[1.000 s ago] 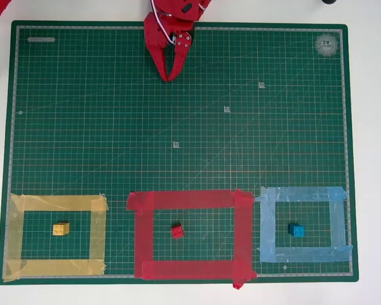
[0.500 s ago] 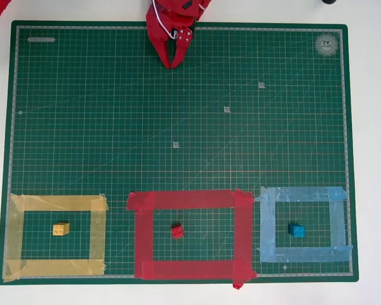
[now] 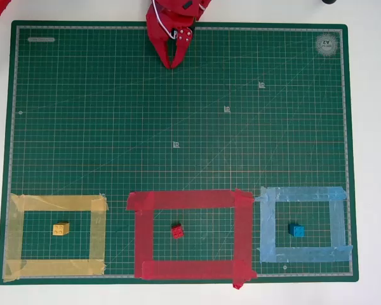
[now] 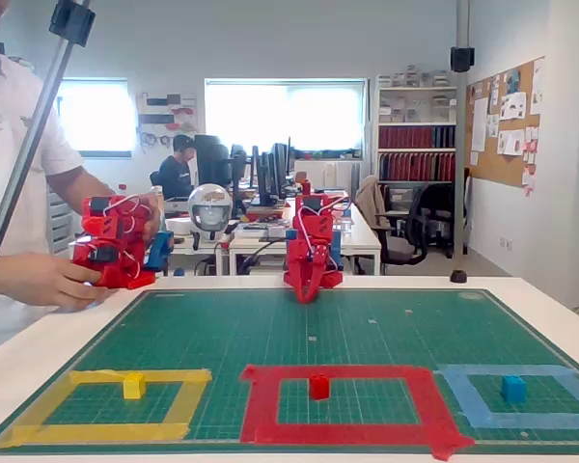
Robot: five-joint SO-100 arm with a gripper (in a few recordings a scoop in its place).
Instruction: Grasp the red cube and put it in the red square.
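Nearest the fixed camera, three tape outlines lie in a row along the front edge of the green mat (image 4: 299, 328), which rests on the white counter (image 4: 39, 357). In the fixed view the yellow outline (image 4: 106, 378) is at left, the red square (image 4: 343, 372) in the middle and the blue outline (image 4: 560, 421) at right. The red cube (image 4: 318, 387) sits on bare mat inside the red square, clear of the tape on all sides; in the overhead view it lies slightly left of the square's centre (image 3: 177, 230). A yellow block (image 3: 61, 229) sits inside the yellow outline and a blue block (image 3: 296, 230) inside the blue outline. The middle of the mat holds only small printed marks. At the far edge, the red arm (image 4: 311, 236) is folded low, and its hand (image 3: 171, 63) points down over the mat with the fingertips pressed together, holding nothing. It stands well apart from the cube. Beyond the counter are desks, monitors, shelves and a seated person (image 4: 179, 164); another person's arm (image 4: 39, 193) shows at left.
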